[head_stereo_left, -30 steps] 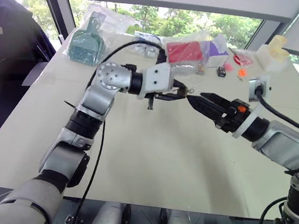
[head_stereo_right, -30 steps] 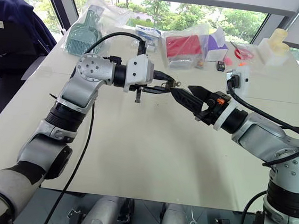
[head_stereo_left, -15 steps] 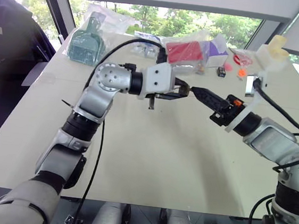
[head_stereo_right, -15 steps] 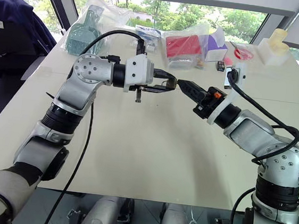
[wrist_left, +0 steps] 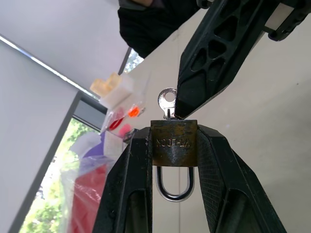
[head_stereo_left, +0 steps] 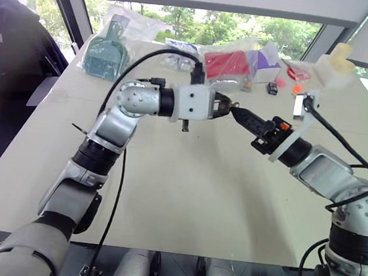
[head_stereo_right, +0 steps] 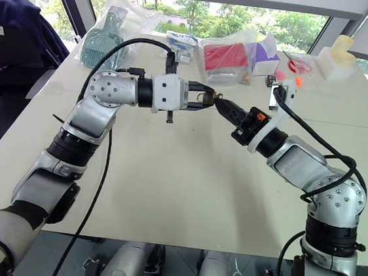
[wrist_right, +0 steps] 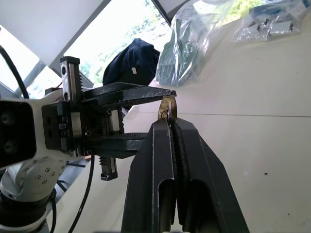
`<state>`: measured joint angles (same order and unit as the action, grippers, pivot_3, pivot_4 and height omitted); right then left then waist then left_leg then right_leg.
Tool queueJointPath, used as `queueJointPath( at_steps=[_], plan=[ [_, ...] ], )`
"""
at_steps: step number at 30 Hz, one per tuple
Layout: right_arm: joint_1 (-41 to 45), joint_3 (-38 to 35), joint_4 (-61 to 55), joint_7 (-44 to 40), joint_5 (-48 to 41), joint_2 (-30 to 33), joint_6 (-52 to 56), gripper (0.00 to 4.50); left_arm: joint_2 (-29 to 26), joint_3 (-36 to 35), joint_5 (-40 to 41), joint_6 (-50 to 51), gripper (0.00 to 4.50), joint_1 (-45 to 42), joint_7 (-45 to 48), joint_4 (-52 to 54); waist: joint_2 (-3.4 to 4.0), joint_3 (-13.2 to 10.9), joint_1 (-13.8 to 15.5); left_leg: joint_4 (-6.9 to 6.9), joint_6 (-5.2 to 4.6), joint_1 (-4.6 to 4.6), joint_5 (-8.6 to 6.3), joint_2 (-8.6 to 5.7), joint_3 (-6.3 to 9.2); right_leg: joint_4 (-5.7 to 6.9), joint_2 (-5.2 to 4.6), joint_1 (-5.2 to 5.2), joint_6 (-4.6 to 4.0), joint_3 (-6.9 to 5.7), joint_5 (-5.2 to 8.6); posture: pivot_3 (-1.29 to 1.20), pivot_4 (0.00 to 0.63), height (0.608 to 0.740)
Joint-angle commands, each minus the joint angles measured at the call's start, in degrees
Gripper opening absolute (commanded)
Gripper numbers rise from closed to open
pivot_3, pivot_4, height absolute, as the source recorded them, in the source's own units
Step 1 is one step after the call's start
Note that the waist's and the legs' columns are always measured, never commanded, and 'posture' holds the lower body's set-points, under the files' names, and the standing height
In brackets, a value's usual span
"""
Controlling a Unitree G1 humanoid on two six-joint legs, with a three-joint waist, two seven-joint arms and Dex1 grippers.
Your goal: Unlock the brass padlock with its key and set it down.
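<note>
My left gripper (wrist_left: 174, 132) is shut on the brass padlock (wrist_left: 174, 143), squeezing its body between both fingers above the table. The silvery shackle (wrist_left: 174, 187) loops back toward the wrist and looks closed. The key (wrist_left: 167, 101) sticks out of the padlock's far end. My right gripper (wrist_right: 169, 121) comes in from the right, tip to tip with the left one (head_stereo_left: 223, 108), and is shut on the key's round bow (wrist_right: 168, 107). From the head camera, the two grippers meet at mid-table height (head_stereo_right: 214, 101).
Along the table's far edge lie a green item in a clear bag (head_stereo_left: 107, 54), a red packet in plastic (head_stereo_left: 228, 63), a purple box (head_stereo_left: 268, 58), small black and orange bits (head_stereo_left: 273, 88) and a white container (head_stereo_left: 336, 65). A dark jacket (head_stereo_left: 10, 34) hangs at the left.
My right gripper has moved left up to the left gripper's tips, rolled, and gone from open to shut on the key. The left hand has kept its place, rolling a little.
</note>
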<state>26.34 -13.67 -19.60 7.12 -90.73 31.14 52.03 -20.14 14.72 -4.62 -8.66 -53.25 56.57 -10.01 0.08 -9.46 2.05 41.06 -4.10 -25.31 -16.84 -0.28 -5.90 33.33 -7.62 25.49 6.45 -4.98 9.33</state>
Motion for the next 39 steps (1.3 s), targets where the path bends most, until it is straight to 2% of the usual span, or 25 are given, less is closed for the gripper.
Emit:
queueJointPath(
  at_steps=[1, 15, 29, 39],
  plan=[
    [0.88, -0.38, 0.43, 2.22, -0.59, -0.98, -1.90, 0.05, 0.00, 0.45, 0.16, -2.79, 0.66, -0.14, -1.20, 3.19, 0.00, 0.00, 0.02, 0.00, 0.00, 0.00, 0.00, 0.00, 0.00, 0.00, 0.00, 0.00, 0.00, 0.00, 0.00, 0.00, 0.150, 0.735],
    [0.77, 1.29, -0.51, 2.52, 0.26, -1.56, -2.52, 0.05, -0.09, 0.63, -1.83, -5.62, 0.66, -0.46, -5.27, 2.57, 0.00, 0.00, 0.00, -0.01, -0.06, 0.00, -0.03, 0.00, -0.01, 0.00, 0.00, 0.00, 0.00, 0.00, 0.00, 0.00, 0.150, 0.735],
    [1.36, 1.22, 2.56, 18.00, -9.46, -10.46, -10.49, 0.05, -2.38, 2.59, -17.32, -25.52, 0.66, 1.48, -22.43, -0.38, 0.02, 0.00, -0.04, -0.02, 0.04, 0.01, 0.02, 0.01, -0.02, 0.00, 0.00, -0.01, 0.01, 0.00, -0.01, 0.00, 0.150, 0.735],
    [1.34, 1.71, 1.94, 25.72, -16.02, -15.25, -16.48, 0.05, -2.65, 2.87, -24.57, -31.02, 0.66, 0.33, -31.52, -3.21, 0.04, 0.01, -0.20, -0.07, 0.11, 0.02, 0.06, 0.01, -0.04, 0.03, 0.01, 0.00, 0.02, 0.00, -0.01, 0.00, 0.150, 0.735]
  ],
)
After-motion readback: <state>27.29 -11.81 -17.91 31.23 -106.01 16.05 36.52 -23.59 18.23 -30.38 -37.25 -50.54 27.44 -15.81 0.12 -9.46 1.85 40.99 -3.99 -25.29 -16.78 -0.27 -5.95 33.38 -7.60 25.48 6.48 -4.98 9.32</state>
